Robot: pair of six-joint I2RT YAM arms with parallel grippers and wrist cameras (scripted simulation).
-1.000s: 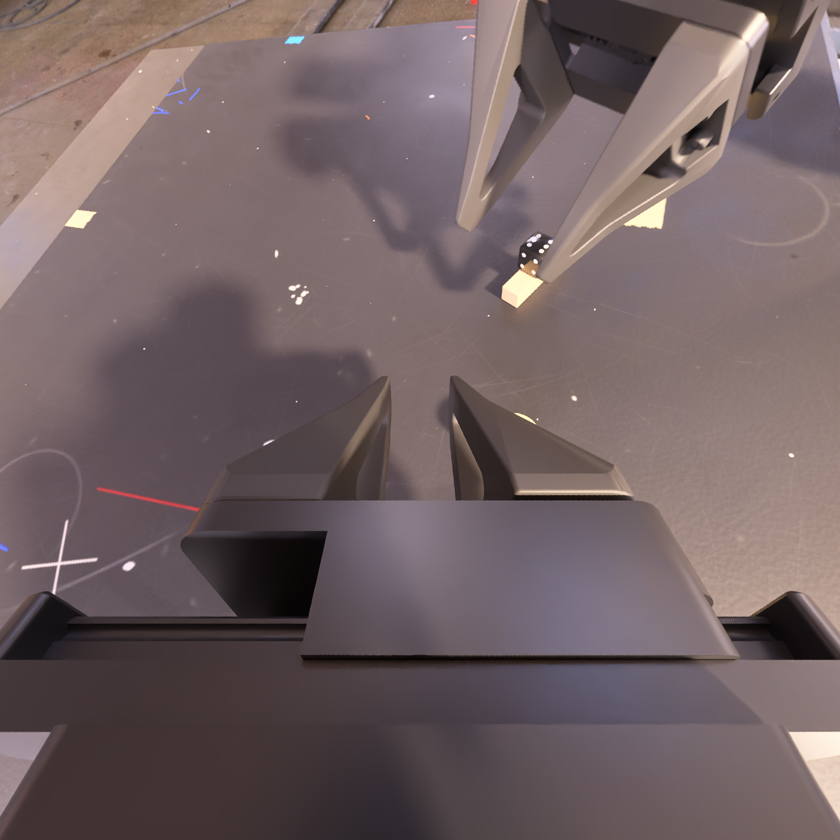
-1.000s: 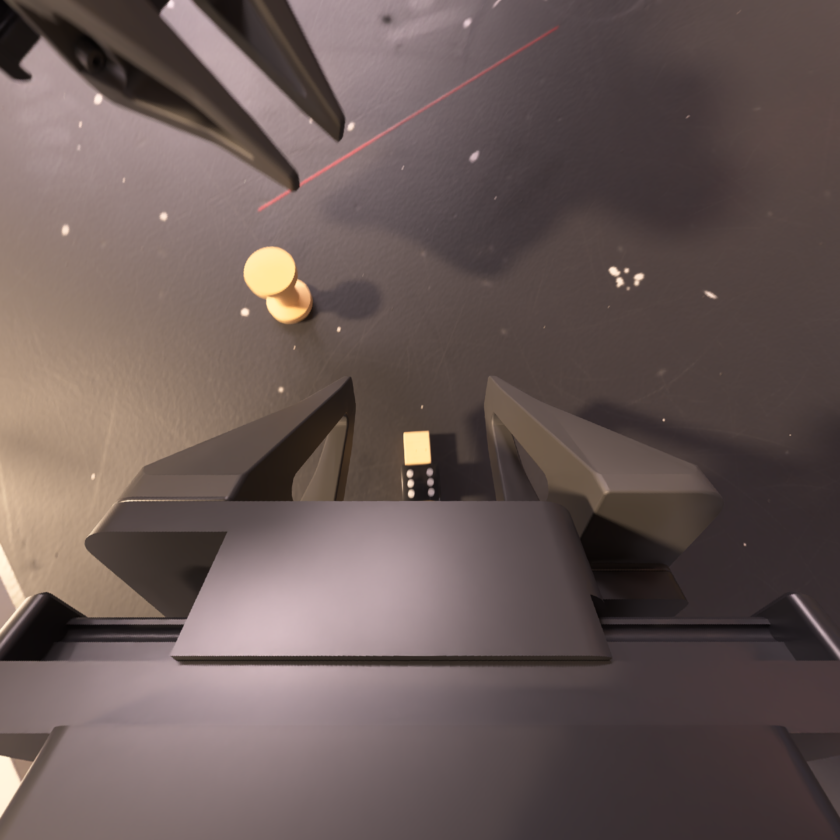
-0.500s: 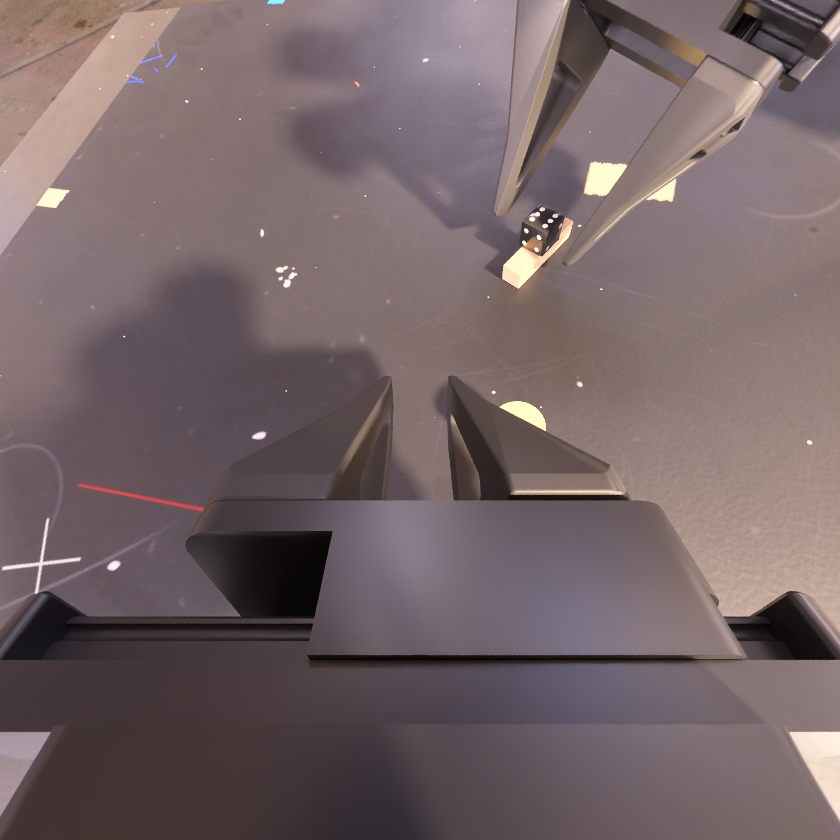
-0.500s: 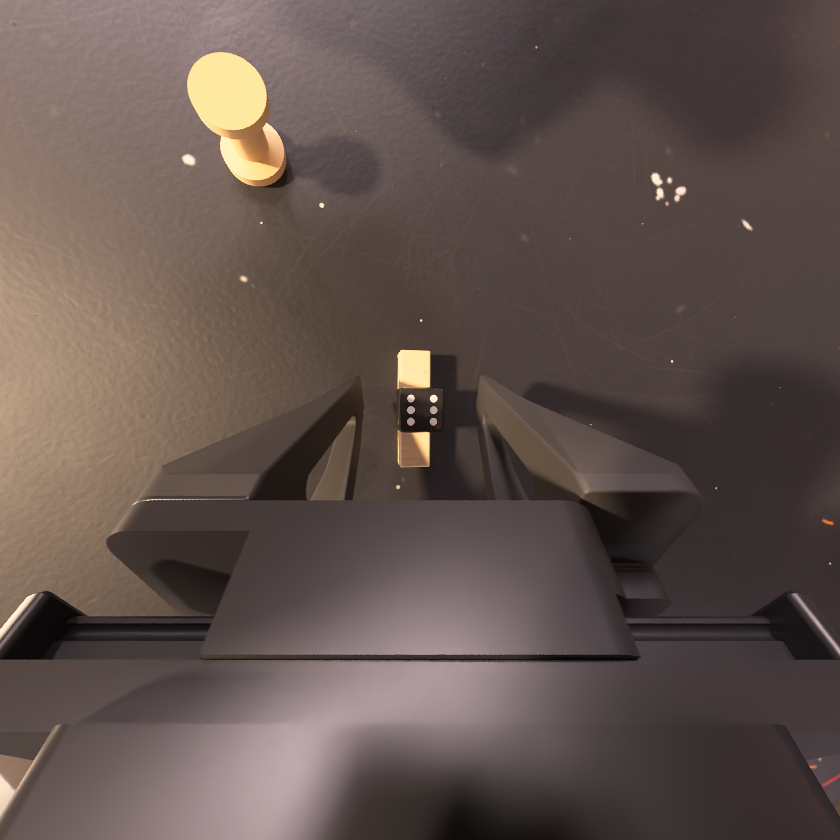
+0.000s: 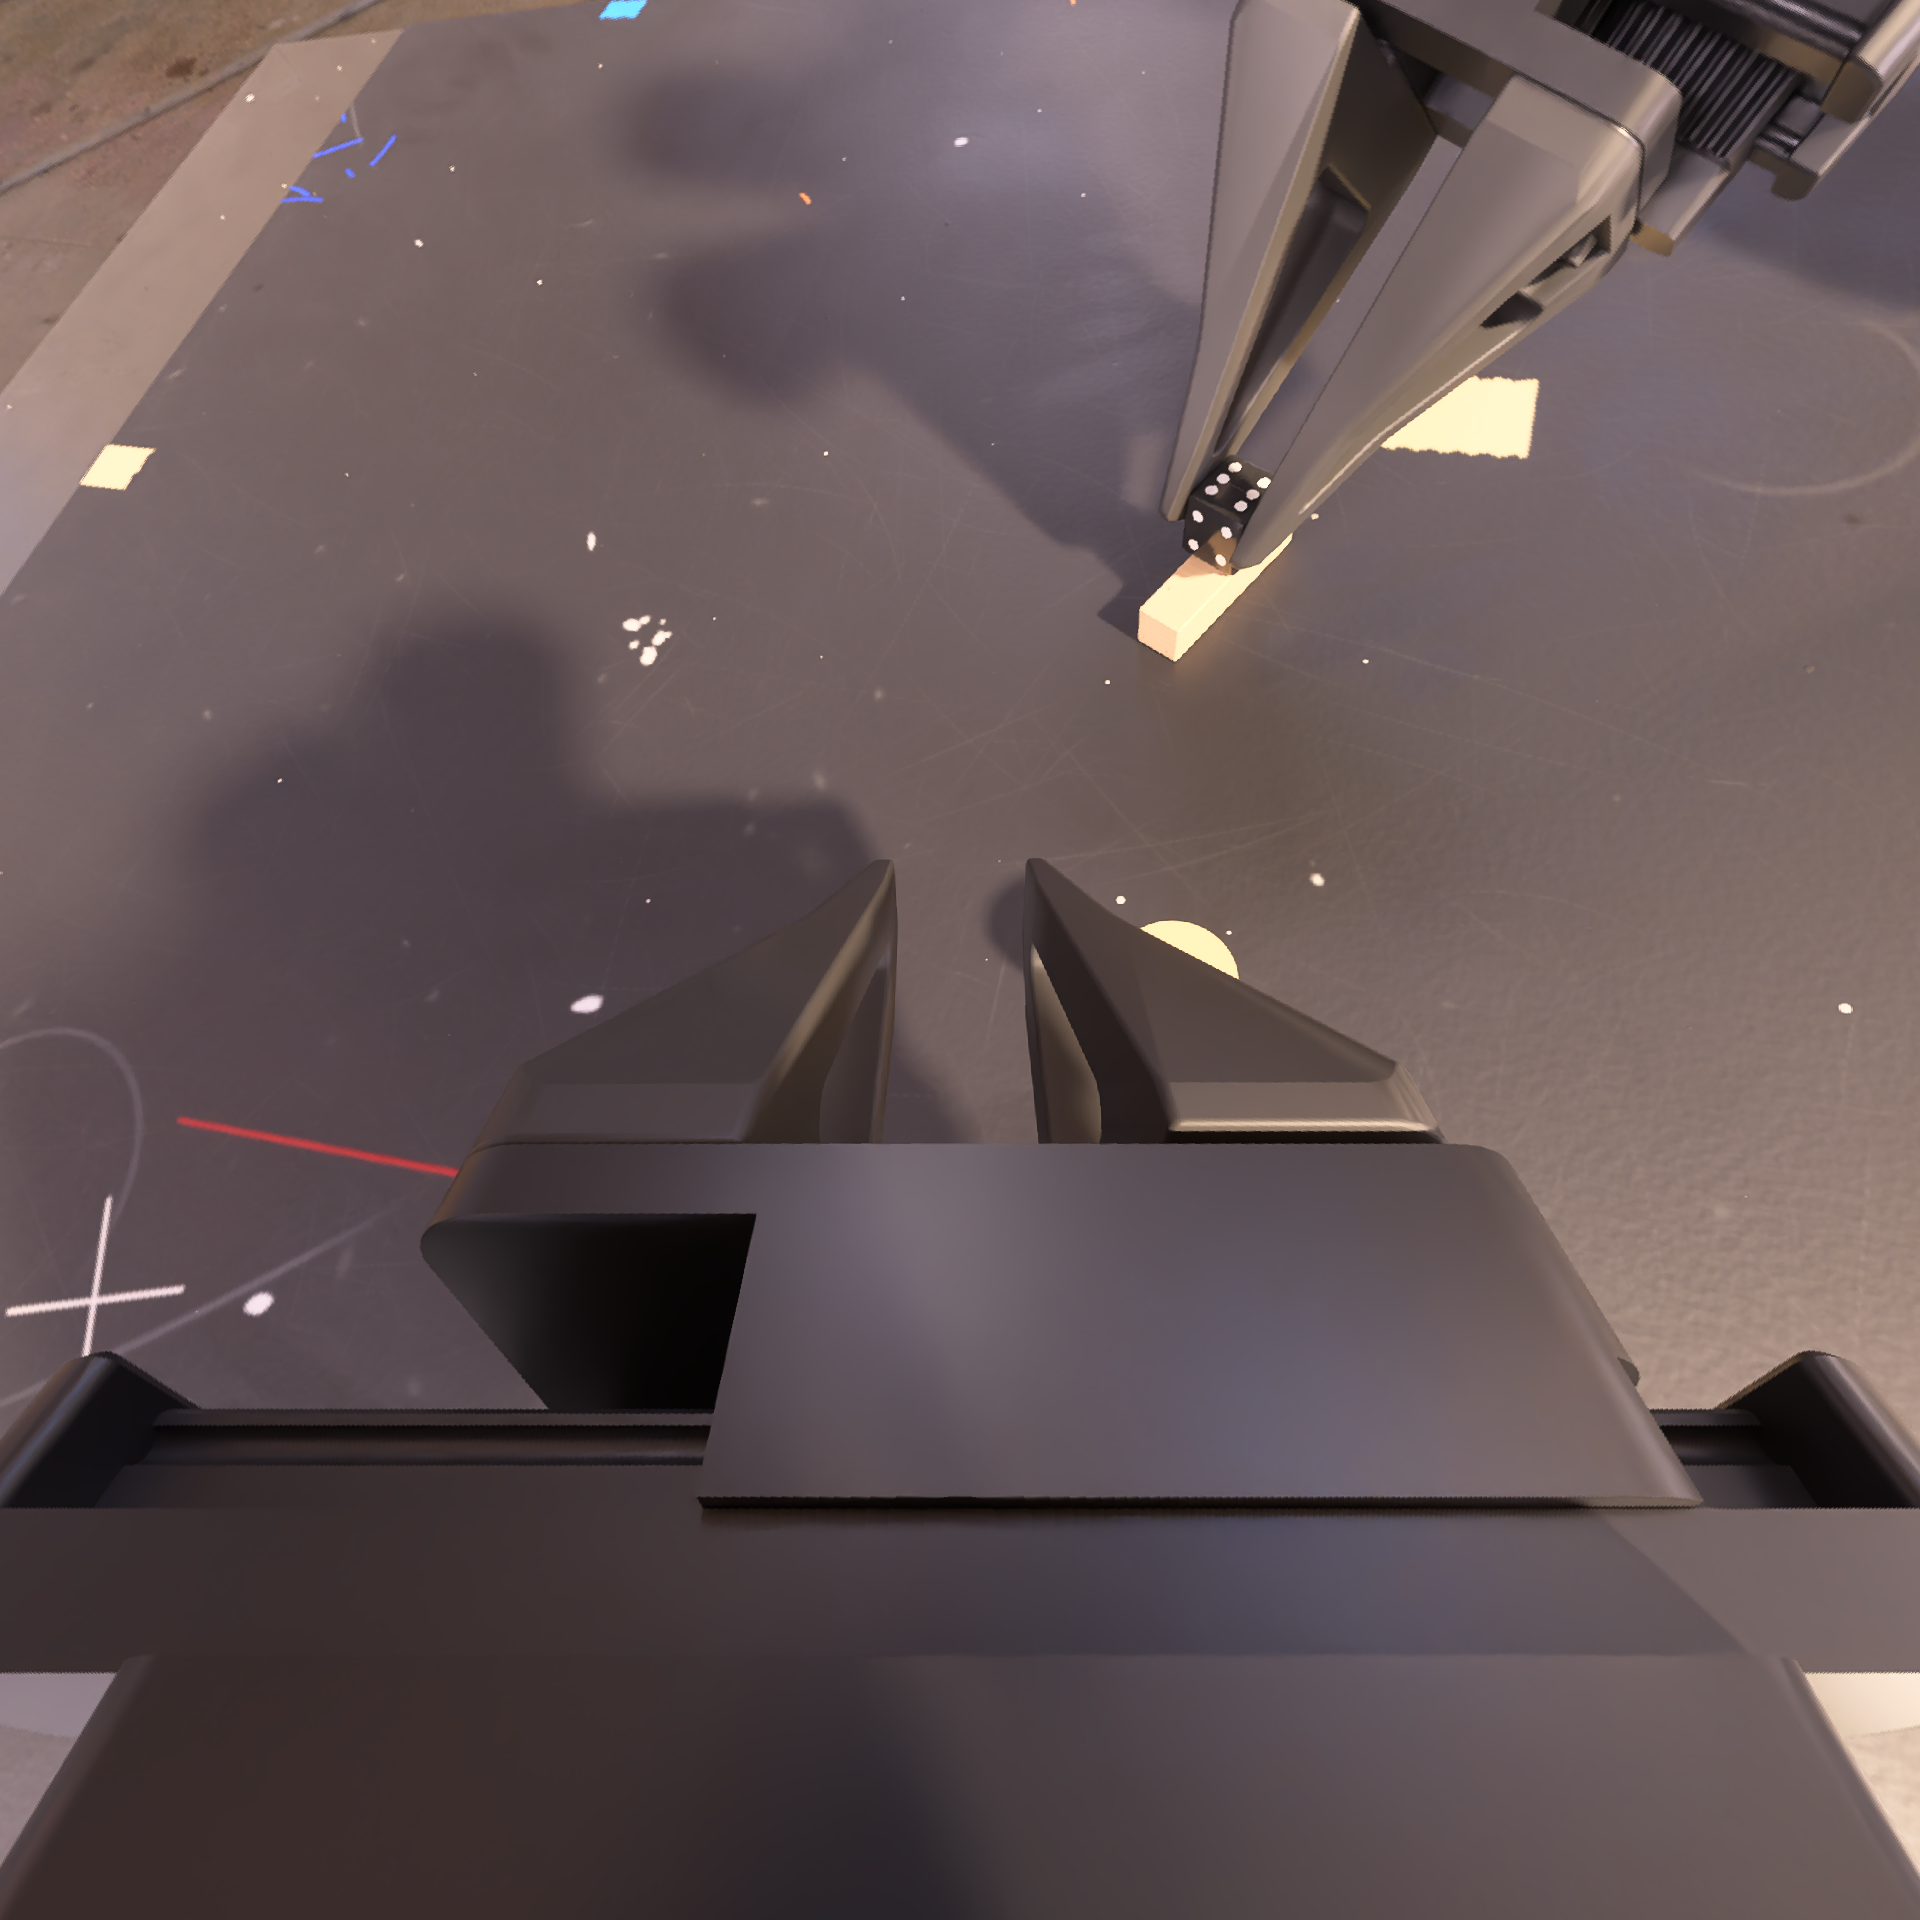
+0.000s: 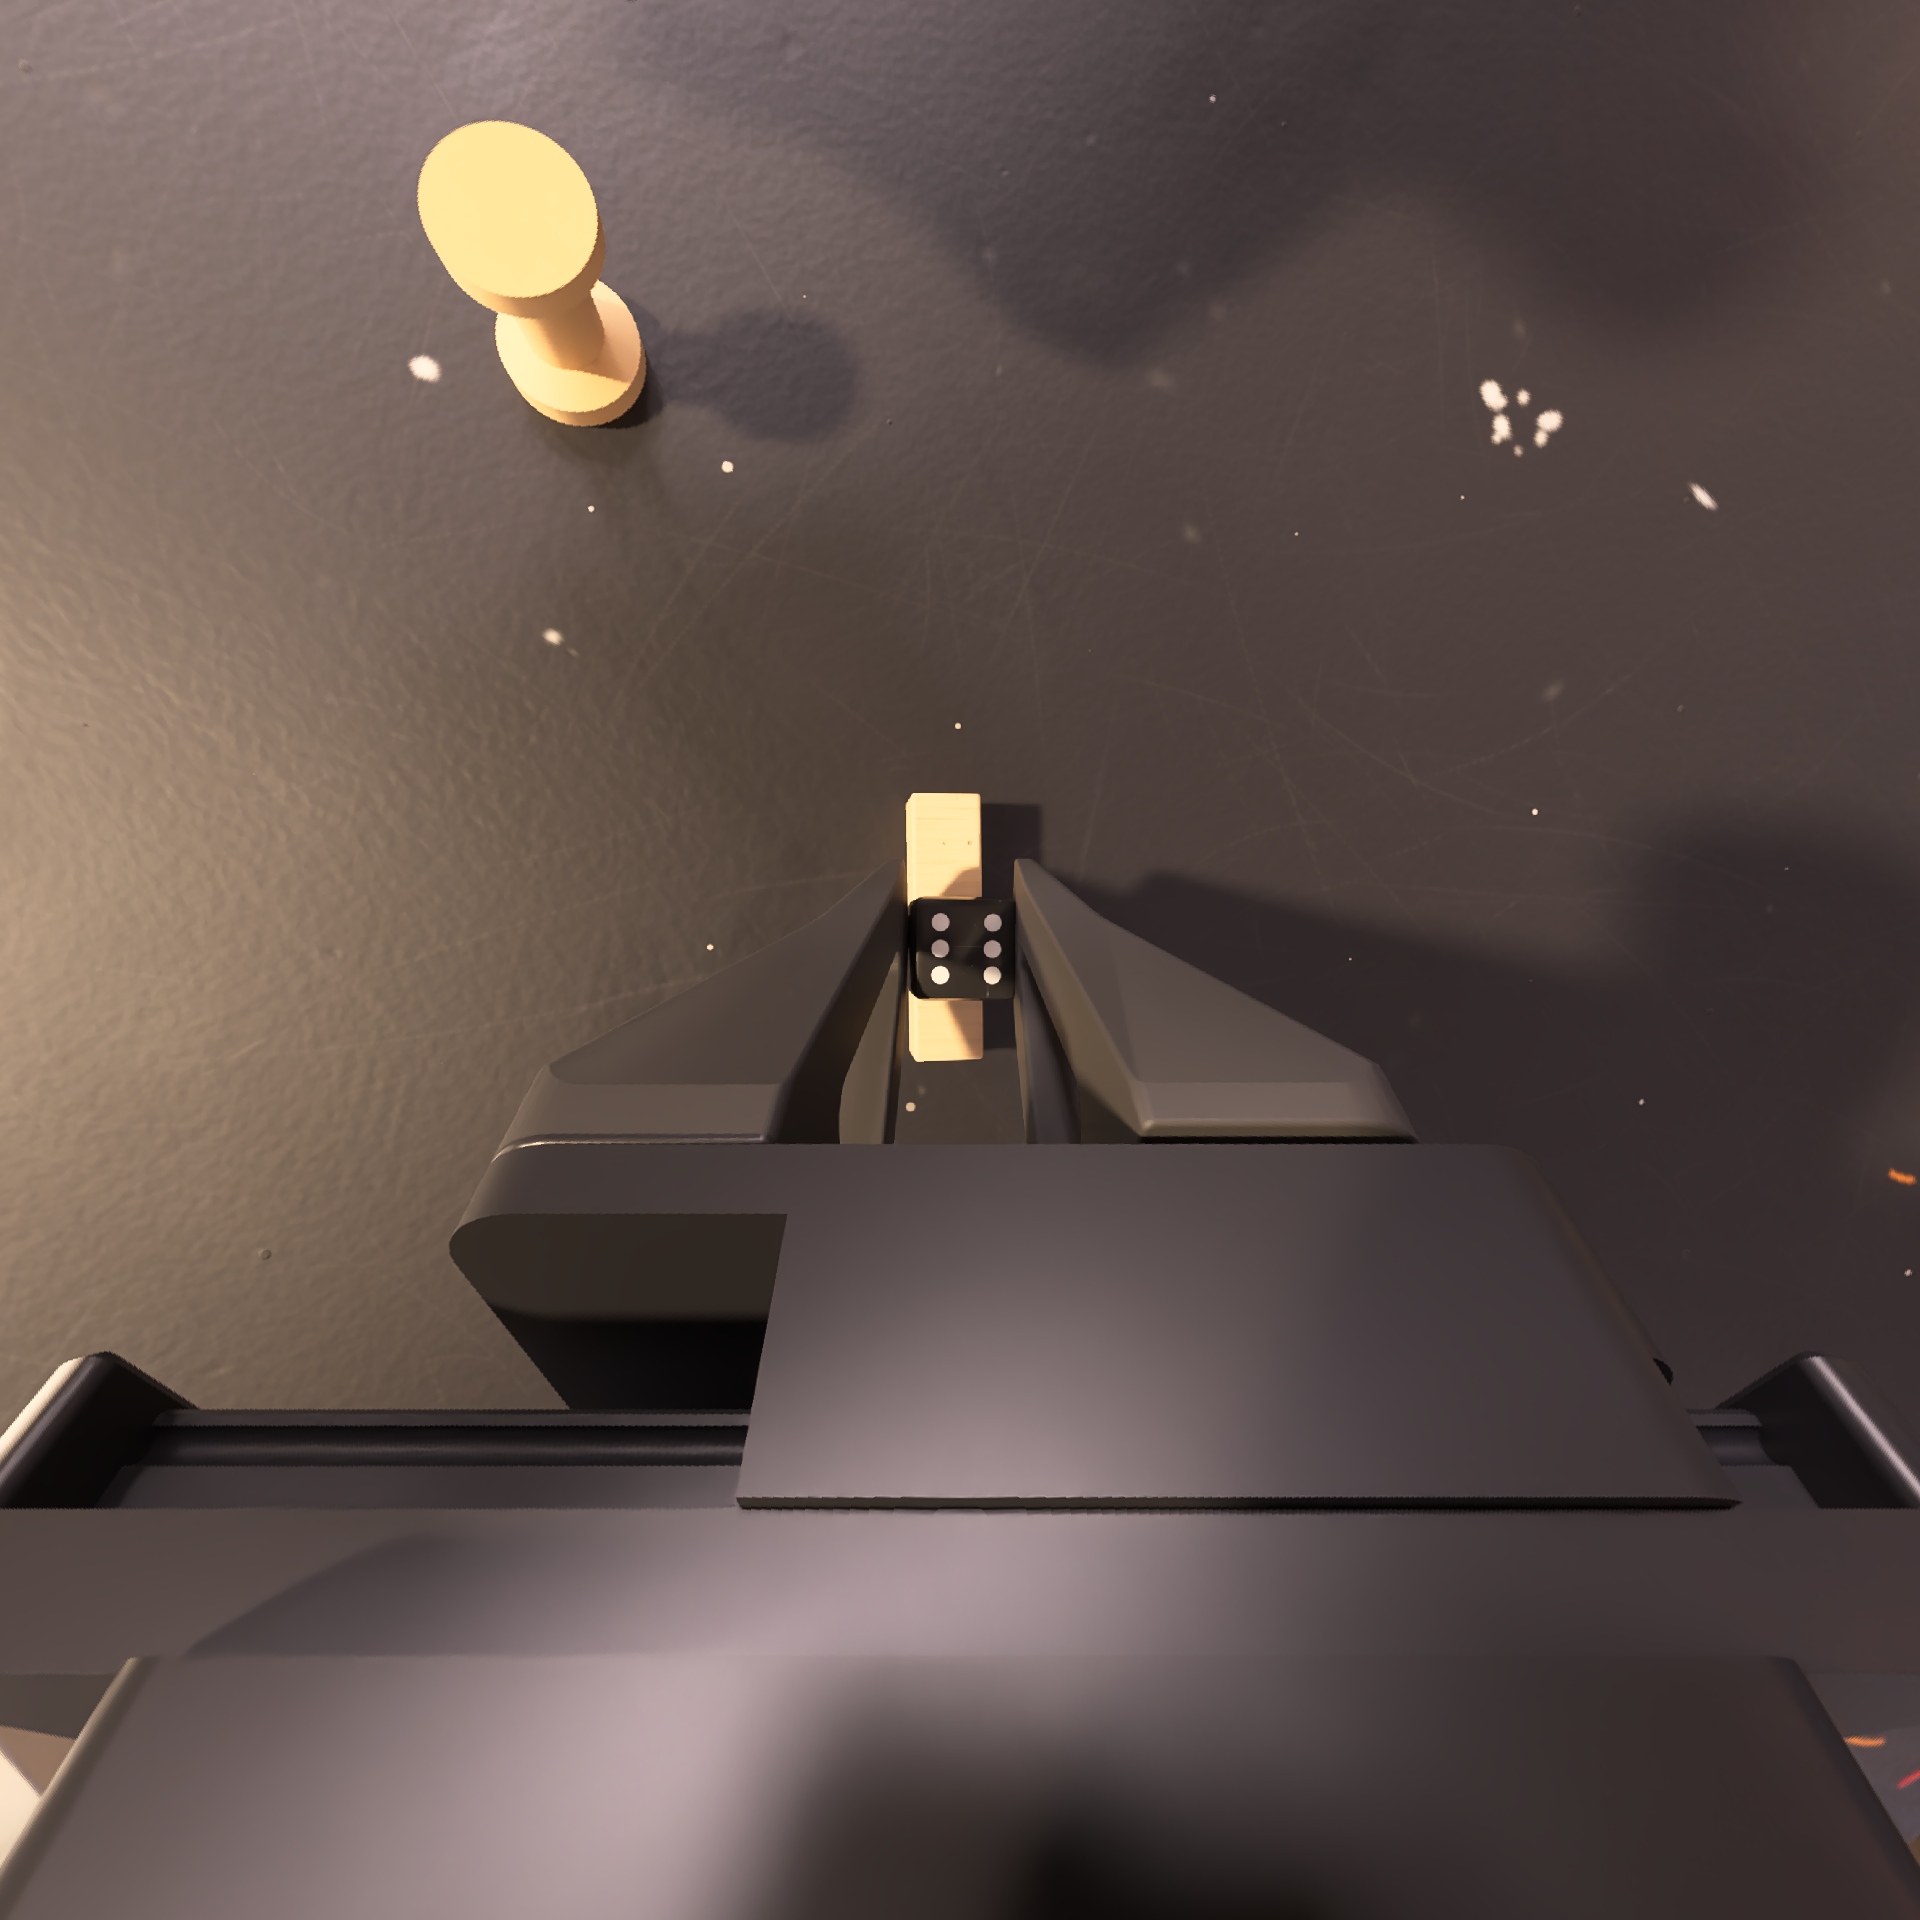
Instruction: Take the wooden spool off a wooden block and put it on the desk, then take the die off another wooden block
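Note:
A black die (image 6: 961, 948) with white pips sits on a pale wooden block (image 6: 943, 831) on the dark desk. My right gripper (image 6: 958, 864) is shut on the die, one finger against each side. The left wrist view shows the same: the right gripper (image 5: 1221, 530) comes down from above onto the die (image 5: 1228, 504), which still touches the block (image 5: 1195, 613). The wooden spool (image 6: 530, 270) stands upright on the desk, apart from both grippers. My left gripper (image 5: 961, 883) hangs above the desk, empty, its jaws a narrow gap apart. Its right finger half hides the spool (image 5: 1195, 940).
The dark desk (image 5: 520, 727) carries paint specks, a red line (image 5: 312, 1148) and pale tape patches (image 5: 1475, 421). Its pale left edge (image 5: 187, 229) shows at the upper left, with floor beyond. A pale scrap shows at the lower left corner of the right wrist view (image 6: 12, 1777).
My right gripper came down over the die and closed from wide open onto its sides. My left gripper drifted slightly, its jaw gap unchanged. The spool stayed put.

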